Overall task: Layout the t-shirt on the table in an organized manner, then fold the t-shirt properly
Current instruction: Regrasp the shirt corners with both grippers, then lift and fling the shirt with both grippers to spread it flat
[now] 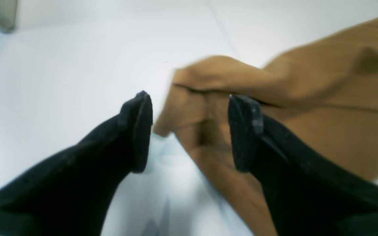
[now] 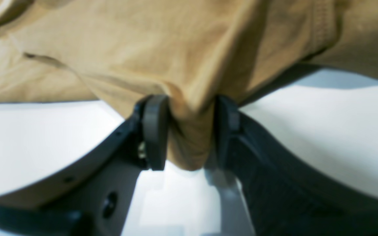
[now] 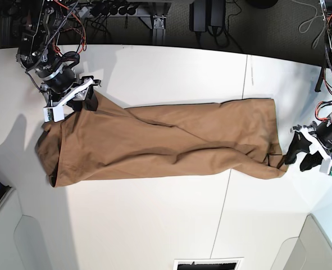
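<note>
The tan-brown t-shirt (image 3: 166, 140) lies as a long, creased band across the white table (image 3: 154, 225). My right gripper (image 3: 87, 100) is at the shirt's far left corner. In the right wrist view a bunched fold of the t-shirt (image 2: 189, 131) is pinched between its pads (image 2: 156, 131), and the cloth beside it rides a little above the table. My left gripper (image 3: 301, 156) stands open just off the shirt's right end. In the left wrist view a blurred corner of the t-shirt (image 1: 189, 108) shows past its spread fingers (image 1: 139, 131), loose between them.
A thin dark seam (image 3: 245, 73) crosses the table right of the middle. Cables and stands (image 3: 154, 14) crowd the back edge. Grey bins sit at the front left corner (image 3: 14, 236) and front right corner (image 3: 323, 242). A small vent (image 3: 208, 263) is at the front edge.
</note>
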Robot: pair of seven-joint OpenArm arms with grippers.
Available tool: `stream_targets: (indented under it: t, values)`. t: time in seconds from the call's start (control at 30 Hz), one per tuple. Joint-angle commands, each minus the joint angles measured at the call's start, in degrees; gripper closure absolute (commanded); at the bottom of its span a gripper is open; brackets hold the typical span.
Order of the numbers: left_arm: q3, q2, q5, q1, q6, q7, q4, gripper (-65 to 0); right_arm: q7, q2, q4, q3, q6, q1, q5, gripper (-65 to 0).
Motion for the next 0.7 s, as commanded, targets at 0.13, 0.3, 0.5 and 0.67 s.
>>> stream_targets:
  t: [0.13, 0.3, 0.5, 0.67]
  values:
    - [2.86, 0.13, 1.38, -9.46, 2.56, -1.42, -9.88, -39.3, 1.29, 0.26, 0.79, 0.22, 0.04, 0.57, 0.70, -22.1]
    - [7.96, 0.17, 1.36, -15.15, 1.88, -1.64, -19.71, -39.1, 1.31, 0.28, 0.79, 0.22, 0.04, 0.59, 0.72, -22.0]
    - [9.64, 0.63, -1.38, -15.45, -4.43, -1.62, -20.31, -24.8, 2.97, 0.31, 0.79, 0.22, 0.04, 0.74, 0.66, -12.4]
    - [9.53, 0.28, -3.63, -16.00, -4.43, -1.62, -19.74, 0.0, 8.00, 1.44, 0.81, 0.22, 0.26, 1.86, -2.10, 0.0]
